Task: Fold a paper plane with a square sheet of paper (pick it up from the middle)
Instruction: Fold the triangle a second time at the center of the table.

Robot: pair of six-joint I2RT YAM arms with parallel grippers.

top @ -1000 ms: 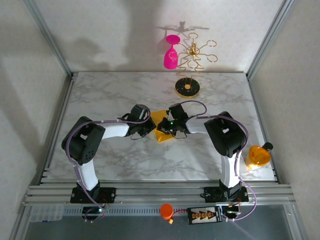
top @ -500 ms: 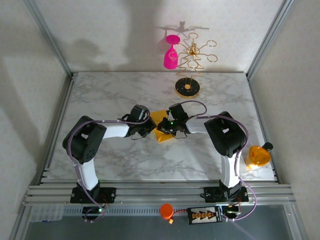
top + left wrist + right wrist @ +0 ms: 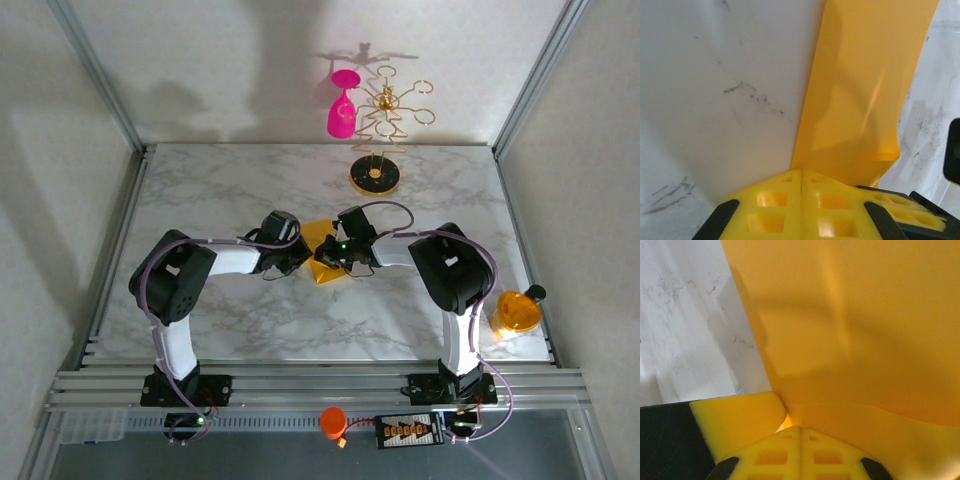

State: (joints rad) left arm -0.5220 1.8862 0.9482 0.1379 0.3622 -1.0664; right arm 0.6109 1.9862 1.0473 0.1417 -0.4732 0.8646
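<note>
The square sheet of paper (image 3: 322,248) is orange-yellow and lies partly lifted at the middle of the marble table (image 3: 250,330), between both grippers. In the left wrist view the paper (image 3: 860,95) rises from the tips of my left gripper (image 3: 801,173), whose yellow fingers are pressed together on its lower corner. My right gripper (image 3: 801,429) is shut too, and the paper (image 3: 855,325) bends over its tips along a soft crease. From above, the left gripper (image 3: 298,256) and right gripper (image 3: 334,258) nearly meet. A pointed paper plane is out of view.
A gold stand (image 3: 376,176) with a pink wine glass (image 3: 342,112) hanging on it is at the back. A round orange disc (image 3: 516,312) sits at the right edge. Metal frame rails border the table.
The left arm's elbow and shoulder have shifted slightly to the right. Both grippers and the paper stay where they were.
</note>
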